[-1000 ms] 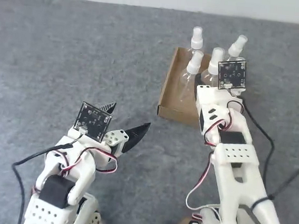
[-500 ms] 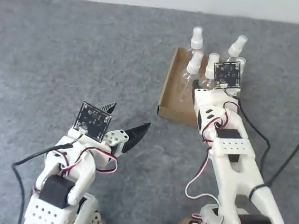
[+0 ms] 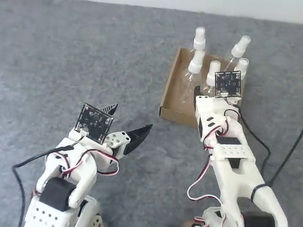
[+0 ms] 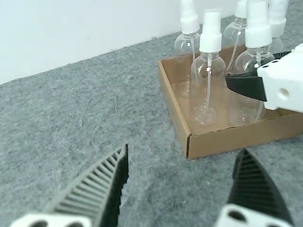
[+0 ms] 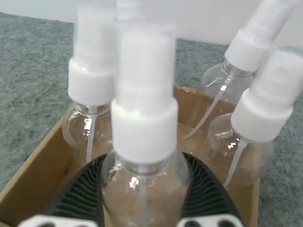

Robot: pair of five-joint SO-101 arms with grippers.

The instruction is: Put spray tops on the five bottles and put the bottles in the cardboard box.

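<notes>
The cardboard box [image 3: 170, 86] [image 4: 227, 137] lies just right of centre on the grey mat. Several clear bottles with white spray tops stand in or at it, among them one at the back [image 3: 200, 39] [image 4: 188, 35] and one near the left wall [image 3: 196, 64] [image 4: 207, 71]. My right gripper [image 3: 208, 89] [image 5: 144, 187] is shut on another spray-topped bottle [image 3: 213, 74] [image 5: 142, 142] [image 4: 253, 56], held upright over the box's near half. My left gripper [image 3: 124, 122] [image 4: 184, 189] hangs open over bare mat, left of the box and nearer than it.
Grey felt covers the table [image 3: 65, 57], with wide free room left of the box. A white wall [image 4: 71, 28] runs behind the far edge. Black cables [image 3: 293, 148] trail to the right of the right arm.
The right arm has moved down, lowering the held bottle with it. The left arm has not moved.
</notes>
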